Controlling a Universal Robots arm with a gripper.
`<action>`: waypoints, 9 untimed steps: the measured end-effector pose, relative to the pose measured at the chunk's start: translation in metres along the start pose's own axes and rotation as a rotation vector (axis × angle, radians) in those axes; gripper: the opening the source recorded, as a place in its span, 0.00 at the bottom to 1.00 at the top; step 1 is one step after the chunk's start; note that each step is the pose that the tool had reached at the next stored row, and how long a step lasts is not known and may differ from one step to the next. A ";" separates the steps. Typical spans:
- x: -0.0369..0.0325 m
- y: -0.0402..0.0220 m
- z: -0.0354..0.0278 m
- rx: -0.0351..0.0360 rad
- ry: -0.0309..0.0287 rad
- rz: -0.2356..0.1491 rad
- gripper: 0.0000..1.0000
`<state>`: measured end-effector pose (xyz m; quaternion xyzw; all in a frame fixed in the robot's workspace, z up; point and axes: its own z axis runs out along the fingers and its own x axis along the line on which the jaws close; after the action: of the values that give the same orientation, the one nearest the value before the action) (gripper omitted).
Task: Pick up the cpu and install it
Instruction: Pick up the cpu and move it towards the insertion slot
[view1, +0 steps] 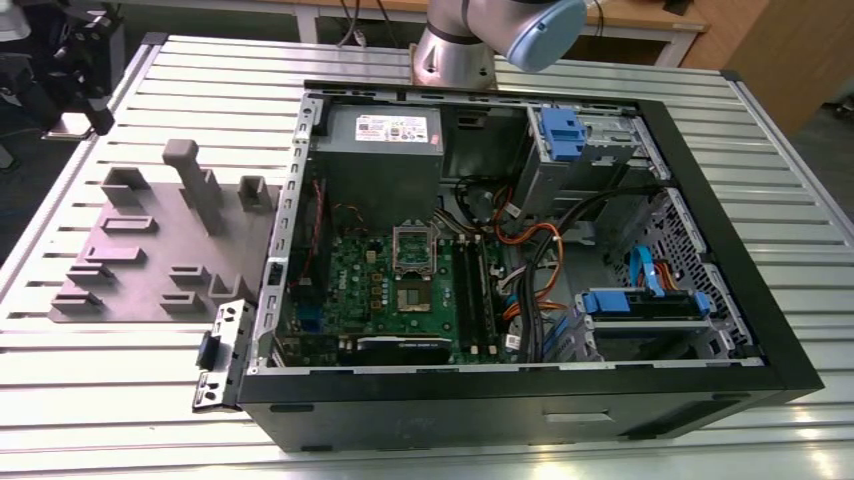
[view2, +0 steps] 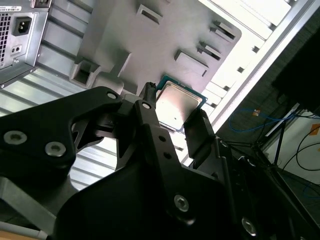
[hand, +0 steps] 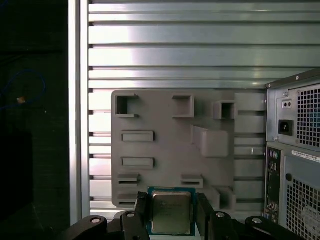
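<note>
hand (hand: 171, 206) is clamping the cpu (hand: 171, 216) by two opposite edges, holding it above the grey fixture tray (hand: 165, 150) near the bench (hand: 175, 50) edge; I'd be keeping it level, squeeze light

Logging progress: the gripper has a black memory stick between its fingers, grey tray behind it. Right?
No: the gripper holds the cpu, a small square silver-topped chip, not a memory stick, between its fingers, as both wrist views show. The grey tray is behind it.
</note>
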<state>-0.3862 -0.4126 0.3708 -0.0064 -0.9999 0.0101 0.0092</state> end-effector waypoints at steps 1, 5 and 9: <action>-0.0007 0.0000 0.0000 0.0001 0.0001 0.000 0.47; -0.0051 0.0001 -0.0001 0.0000 0.0001 0.001 0.47; -0.0052 0.0001 -0.0001 0.0000 0.0001 0.001 0.47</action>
<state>-0.3809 -0.4126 0.3709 -0.0068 -0.9999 0.0101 0.0093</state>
